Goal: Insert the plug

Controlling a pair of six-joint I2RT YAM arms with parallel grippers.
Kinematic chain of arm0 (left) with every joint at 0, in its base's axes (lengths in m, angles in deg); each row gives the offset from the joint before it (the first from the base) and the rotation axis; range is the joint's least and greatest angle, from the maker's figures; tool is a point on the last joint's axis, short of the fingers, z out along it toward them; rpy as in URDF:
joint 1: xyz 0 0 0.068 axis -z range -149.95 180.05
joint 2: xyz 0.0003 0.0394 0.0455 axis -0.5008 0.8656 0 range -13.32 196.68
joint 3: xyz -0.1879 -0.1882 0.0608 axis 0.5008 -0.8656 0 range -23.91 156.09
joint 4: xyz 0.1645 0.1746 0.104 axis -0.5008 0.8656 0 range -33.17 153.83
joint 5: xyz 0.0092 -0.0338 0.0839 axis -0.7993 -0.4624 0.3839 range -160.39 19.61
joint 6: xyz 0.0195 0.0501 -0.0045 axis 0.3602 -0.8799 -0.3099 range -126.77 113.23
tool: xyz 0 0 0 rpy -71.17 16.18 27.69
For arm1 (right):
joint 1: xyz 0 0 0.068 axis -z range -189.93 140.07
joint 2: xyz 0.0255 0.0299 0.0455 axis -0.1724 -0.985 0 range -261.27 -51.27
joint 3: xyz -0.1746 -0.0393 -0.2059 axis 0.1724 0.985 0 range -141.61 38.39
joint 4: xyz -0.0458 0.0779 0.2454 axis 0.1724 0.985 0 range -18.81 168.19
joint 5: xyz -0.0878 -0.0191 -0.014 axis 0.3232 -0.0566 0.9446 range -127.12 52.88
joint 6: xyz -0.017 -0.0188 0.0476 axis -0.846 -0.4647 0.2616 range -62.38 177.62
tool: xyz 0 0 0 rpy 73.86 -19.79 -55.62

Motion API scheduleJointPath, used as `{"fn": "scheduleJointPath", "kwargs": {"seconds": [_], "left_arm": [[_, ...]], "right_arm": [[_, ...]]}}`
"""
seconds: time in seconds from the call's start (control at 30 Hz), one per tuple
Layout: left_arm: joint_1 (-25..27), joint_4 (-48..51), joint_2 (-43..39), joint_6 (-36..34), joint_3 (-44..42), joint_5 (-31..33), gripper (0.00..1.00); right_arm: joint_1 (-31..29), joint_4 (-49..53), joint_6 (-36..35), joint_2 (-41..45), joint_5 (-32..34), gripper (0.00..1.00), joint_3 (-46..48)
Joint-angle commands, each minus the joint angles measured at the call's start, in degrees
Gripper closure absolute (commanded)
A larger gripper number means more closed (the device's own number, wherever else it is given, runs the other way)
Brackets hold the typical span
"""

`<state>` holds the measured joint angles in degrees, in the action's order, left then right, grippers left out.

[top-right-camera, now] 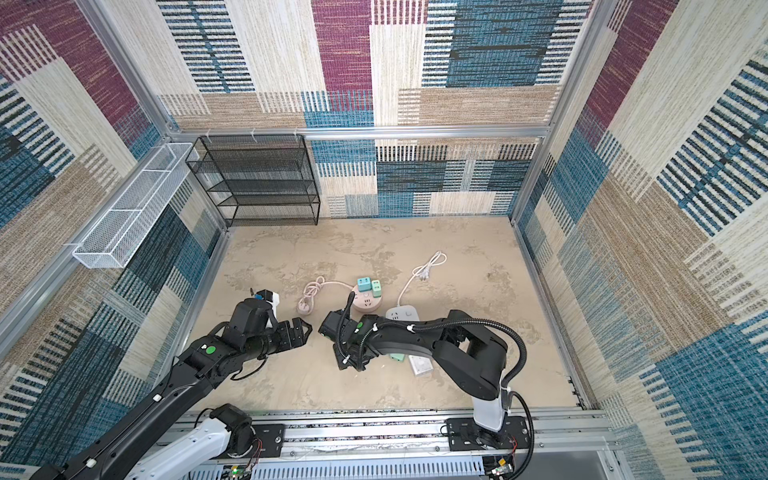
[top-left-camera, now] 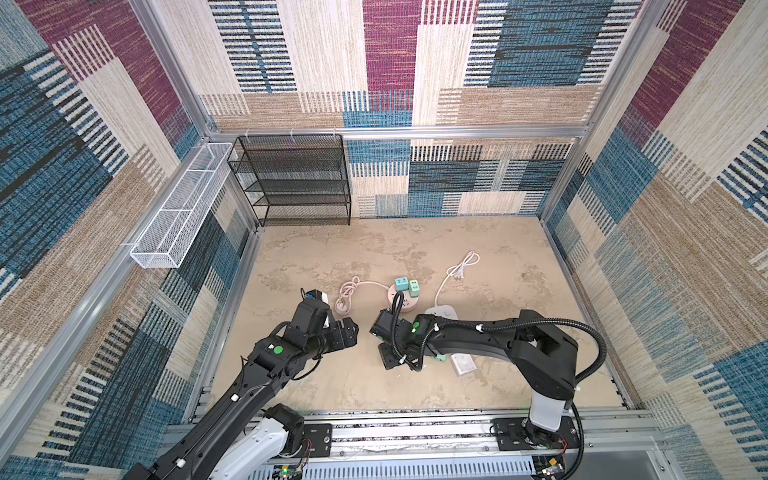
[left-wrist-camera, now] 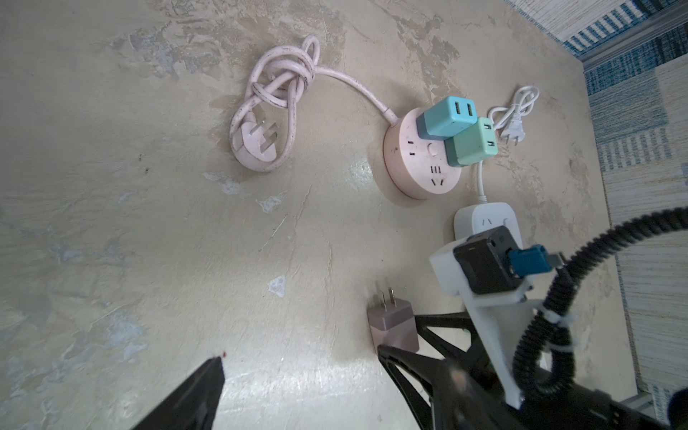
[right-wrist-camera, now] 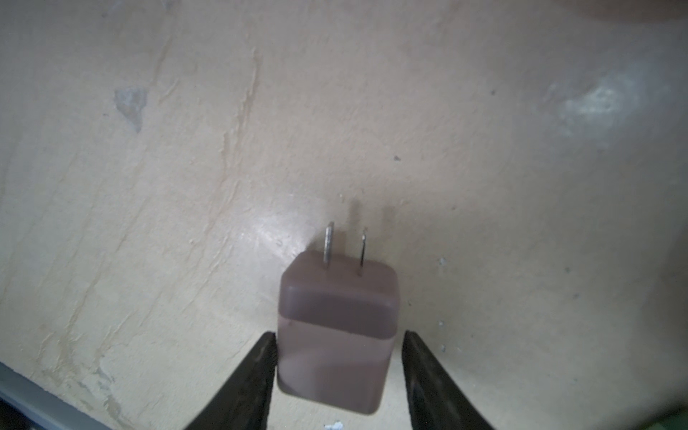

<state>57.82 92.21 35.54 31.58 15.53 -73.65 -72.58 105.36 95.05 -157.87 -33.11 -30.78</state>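
Note:
The plug point(right-wrist-camera: 337, 309) is a mauve cube with two metal pins and lies on the beige table point(right-wrist-camera: 149, 186). My right gripper point(right-wrist-camera: 338, 337) is open and straddles it. One finger touches its side and a thin gap shows at the other. From the left wrist, the plug point(left-wrist-camera: 391, 327) sits between those black fingers point(left-wrist-camera: 387, 353). In both top views the right gripper point(top-left-camera: 388, 358) point(top-right-camera: 347, 359) hides it. My left gripper point(left-wrist-camera: 337, 372) point(top-left-camera: 351, 332) is wide open and empty, a little to the plug's left. A round pink socket point(left-wrist-camera: 420, 163) point(top-left-camera: 402, 300) and a white socket block point(left-wrist-camera: 480, 219) point(top-left-camera: 442, 311) lie farther back.
A blue charger point(left-wrist-camera: 446, 115) and a green charger point(left-wrist-camera: 471, 143) sit plugged into the pink socket, whose knotted cord point(left-wrist-camera: 279, 85) lies left. A white cord point(top-left-camera: 461, 266) lies behind. A green charger point(top-left-camera: 440, 356) and a white plate point(top-left-camera: 463, 365) lie under the right arm. A black mesh shelf point(top-left-camera: 295, 178) stands back left.

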Motion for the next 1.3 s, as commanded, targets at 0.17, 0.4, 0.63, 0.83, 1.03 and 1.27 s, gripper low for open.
{"fn": "scheduleJointPath", "kwargs": {"seconds": [0.17,0.4,0.63,0.83,1.03,1.27], "left_arm": [[-0.18,-3.10,1.08,-0.82,-0.08,-3.57,0.07],[-0.17,-3.47,1.33,-0.91,-0.38,-4.73,0.09],[-0.17,-3.42,0.88,-0.95,-0.59,-5.09,0.11],[-0.96,-0.81,1.41,-2.26,1.47,-5.15,0.12],[-1.58,-0.24,4.85,-3.47,2.93,-9.21,0.14],[-1.58,-6.81,10.34,-2.40,1.52,-21.36,0.19]], "right_arm": [[-0.08,-1.02,-0.34,-1.36,-0.15,0.47,-0.62],[-0.10,-1.08,-0.42,-1.41,0.05,0.53,-0.35],[-0.10,-0.42,-4.07,-0.18,0.34,0.67,0.35],[-0.08,-1.77,-9.39,4.17,-0.73,0.84,3.11],[-0.10,-2.23,-13.34,8.43,-0.26,0.94,4.46],[-0.03,-7.74,-17.21,14.89,-6.46,0.92,6.39]]}}
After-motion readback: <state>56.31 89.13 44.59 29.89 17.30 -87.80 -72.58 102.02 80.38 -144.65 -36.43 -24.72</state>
